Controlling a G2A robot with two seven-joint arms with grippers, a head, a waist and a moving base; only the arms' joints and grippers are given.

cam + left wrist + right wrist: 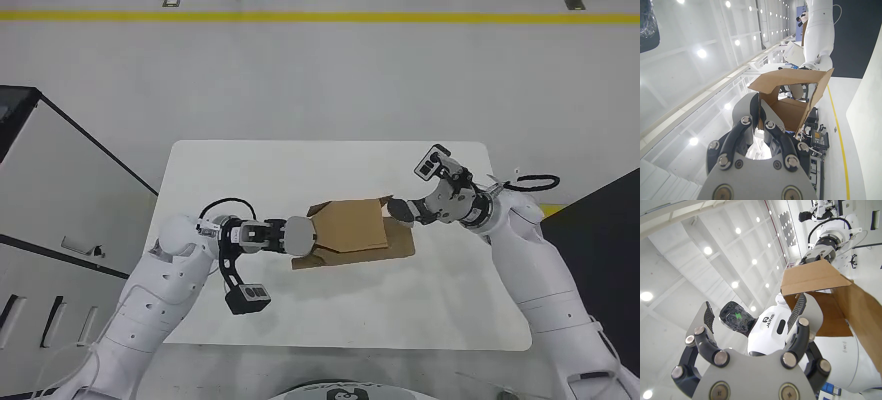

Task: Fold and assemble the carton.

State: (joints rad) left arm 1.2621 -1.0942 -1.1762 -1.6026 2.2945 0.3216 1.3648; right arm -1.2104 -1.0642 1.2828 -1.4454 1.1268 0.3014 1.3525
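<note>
White table [420, 300]: carton [350, 228] half-opened; left gripper [759, 111] clamped on flap, likely steadying; right gripper [754, 301] wide apart, empty, one finger at opposite end.

We log the brown cardboard carton [350, 228] mid white rectangular counter [300, 310], left end effector [303, 235] at its left end, right end effector [398, 210] at its right.

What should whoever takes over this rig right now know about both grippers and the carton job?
Left gripper: shut on an end flap of the brown cardboard carton.
Right gripper: open, one finger at the carton's opposite end, nothing clamped.
Carton: at the middle of the white table, between the two grippers.
Done: carton opened into a hollow tube.
Left: end flaps are not yet folded shut; close both ends.
</note>
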